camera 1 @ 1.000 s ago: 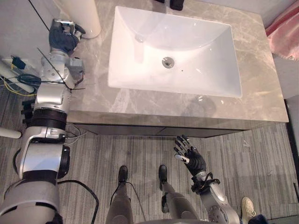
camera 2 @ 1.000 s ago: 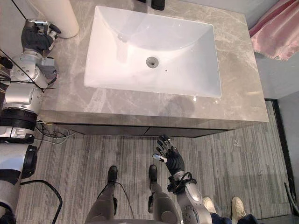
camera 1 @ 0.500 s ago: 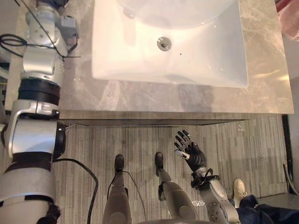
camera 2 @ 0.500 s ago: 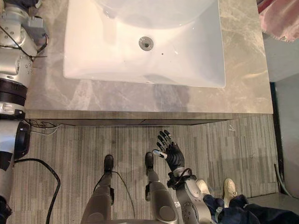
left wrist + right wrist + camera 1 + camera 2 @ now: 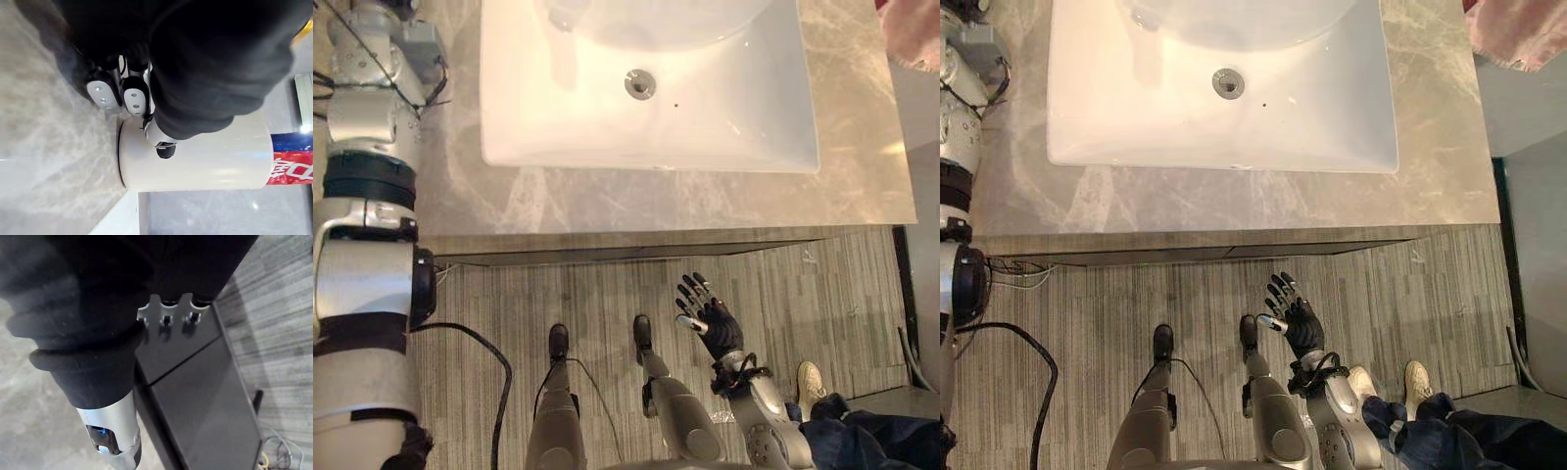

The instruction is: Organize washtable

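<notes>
A white cylinder-shaped container (image 5: pixel 205 156) stands on the grey marble counter (image 5: pixel 656 201), to the left of the white sink (image 5: pixel 734 127). My left hand (image 5: pixel 103 93) is right beside it with curled fingers. Its thumb (image 5: pixel 164 142) lies against the container's side, and the fingers are not wrapped round it. My left arm (image 5: pixel 367 196) runs up the counter's left side. My right hand (image 5: pixel 715 323) hangs below the counter's front edge over the floor, open with straight spread fingers and nothing in it.
A red and blue item (image 5: pixel 288 164) sticks out of the container's top. Pink cloth (image 5: pixel 1518 29) hangs at the far right. A dark cabinet front (image 5: pixel 195 396) sits under the counter. A person's shoe (image 5: pixel 808 382) and dark trouser leg (image 5: pixel 867 441) are at the lower right.
The camera has tilted down: counter and sink have slid up the picture, and the left hand has left the top edge. More of the person's leg has come in. My right hand has hardly moved.
</notes>
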`<state>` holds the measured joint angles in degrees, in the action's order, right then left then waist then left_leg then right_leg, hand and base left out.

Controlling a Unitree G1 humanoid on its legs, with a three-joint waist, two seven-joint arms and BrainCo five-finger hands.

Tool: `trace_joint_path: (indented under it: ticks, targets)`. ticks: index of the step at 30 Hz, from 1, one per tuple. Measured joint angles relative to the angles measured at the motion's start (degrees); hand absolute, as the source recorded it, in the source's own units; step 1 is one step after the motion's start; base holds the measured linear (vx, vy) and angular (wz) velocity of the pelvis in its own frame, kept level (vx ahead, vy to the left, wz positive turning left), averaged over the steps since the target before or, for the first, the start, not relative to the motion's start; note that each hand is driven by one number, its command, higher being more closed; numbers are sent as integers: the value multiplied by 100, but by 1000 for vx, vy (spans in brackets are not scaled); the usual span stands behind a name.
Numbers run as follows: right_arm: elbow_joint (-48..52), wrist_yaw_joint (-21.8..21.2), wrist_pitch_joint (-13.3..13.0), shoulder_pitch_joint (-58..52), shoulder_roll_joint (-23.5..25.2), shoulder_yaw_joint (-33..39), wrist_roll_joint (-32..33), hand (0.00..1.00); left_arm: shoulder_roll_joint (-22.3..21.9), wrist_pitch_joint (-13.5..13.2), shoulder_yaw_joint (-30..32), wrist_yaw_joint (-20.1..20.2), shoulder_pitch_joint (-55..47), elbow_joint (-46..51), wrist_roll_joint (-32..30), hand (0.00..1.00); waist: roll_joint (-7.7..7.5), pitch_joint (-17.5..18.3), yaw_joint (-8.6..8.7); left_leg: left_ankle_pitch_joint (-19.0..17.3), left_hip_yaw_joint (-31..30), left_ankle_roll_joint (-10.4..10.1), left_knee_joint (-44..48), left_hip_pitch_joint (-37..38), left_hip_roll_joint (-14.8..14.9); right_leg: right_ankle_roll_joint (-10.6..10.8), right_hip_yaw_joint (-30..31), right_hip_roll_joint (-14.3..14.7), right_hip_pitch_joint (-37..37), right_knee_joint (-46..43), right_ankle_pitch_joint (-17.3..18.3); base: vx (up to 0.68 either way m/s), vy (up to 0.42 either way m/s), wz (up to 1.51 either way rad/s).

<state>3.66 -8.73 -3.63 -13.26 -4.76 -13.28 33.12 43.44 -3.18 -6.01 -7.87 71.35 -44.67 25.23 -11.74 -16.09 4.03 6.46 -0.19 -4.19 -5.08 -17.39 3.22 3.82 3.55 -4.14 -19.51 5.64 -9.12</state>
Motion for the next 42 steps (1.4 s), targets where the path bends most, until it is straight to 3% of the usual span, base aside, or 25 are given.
trace_joint_path:
  ticks: [5, 7, 10, 12, 16, 17, 23, 30, 34, 39, 41, 42]
  targets:
    - [-4, 0, 8, 6, 5, 118, -4, 0, -532, -207, 839, -5, -2053, 2328, -12, 100, 45, 16, -106, -20, -22, -22, -10, 243, 1, -37, -45, -5, 245, -1, 69, 4, -2, 3]
    - [-14, 5, 6, -5, 2, 409, -16, 0, -1137, -319, 982, 20, -3249, 3348, -4, 100, 263, 143, -198, -58, -145, -7, -12, 369, -27, -17, -184, -26, 448, -2, 156, 34, -7, 26]
    - [-76, 23, 5, 5, -1, 712, -61, 0, -1809, -400, 1099, 53, -4596, 4037, 25, 100, 572, 399, -356, -123, -189, 11, -13, 574, -59, 52, -239, -62, 681, -3, 240, 68, 3, 18]
    - [-231, 88, 12, -3, 2, 993, -118, 0, -2343, -482, 1128, 203, -5582, 4370, 199, 100, 832, 609, -370, -133, -366, 20, -18, 711, -99, 66, -427, -100, 916, -4, 323, 75, 1, 39]
    - [-527, 128, 16, -203, 118, 1460, -171, 0, -3067, -582, 1197, 534, -6977, 4860, 577, 100, 1029, 893, -504, -165, -504, 63, -23, 1001, -119, 64, -638, -126, 1280, -33, 454, 24, 8, 27]
    - [-532, 128, 13, -293, 216, 1581, -176, 0, -3241, -578, 1218, 583, -7387, 4885, 682, 0, 1070, 986, -492, -167, -557, 65, -24, 1085, -125, 71, -684, -135, 1331, -116, 549, -22, 13, 22]
    - [-1000, 125, -11, -797, 442, 1947, -184, 0, -3793, -322, 578, 945, -9081, 4498, 1046, 0, 1039, 1328, -501, -218, -673, 66, -24, 1375, -147, 48, -831, -202, 1549, -428, 803, -20, 10, 16]
    - [-1852, 71, 9, -1131, 498, 1540, -226, 0, -3858, 28, -579, 1428, -9316, 3299, 1162, 0, 1084, 1541, -494, -235, -730, 92, -24, 1446, -141, 83, -981, -201, 1731, -357, 827, -39, -2, 7]
    - [-2040, 70, 4, -1100, 477, 1442, -226, 0, -3888, 49, -822, 1509, -9242, 3103, 972, 0, 1142, 1565, -479, -237, -661, 91, 7, 1472, -114, 79, -930, -177, 1663, -444, 836, -29, -12, -9]
    - [-2029, 275, -55, -849, 430, 1449, -217, 0, -3741, 15, -925, 1391, -9093, 2882, 496, 0, 1112, 1425, -486, -354, 131, 97, 183, 1336, -109, 172, -72, -125, 963, -889, 799, -21, 23, -85]
    - [-2015, 420, -67, -777, 452, 1448, -218, 0, -3630, 14, -938, 1293, -8793, 2741, 424, 0, 956, 1331, -439, -603, 717, 186, 648, 988, -171, 235, 592, -100, 511, -861, 573, -54, 83, -139]
    - [-2003, 511, -68, -715, 475, 1436, -219, 0, -3582, 12, -935, 1237, -8597, 2673, 375, 0, 838, 1267, -417, -704, 943, 245, 894, 823, -215, 154, 840, -112, 369, -809, 572, -42, 71, -128]
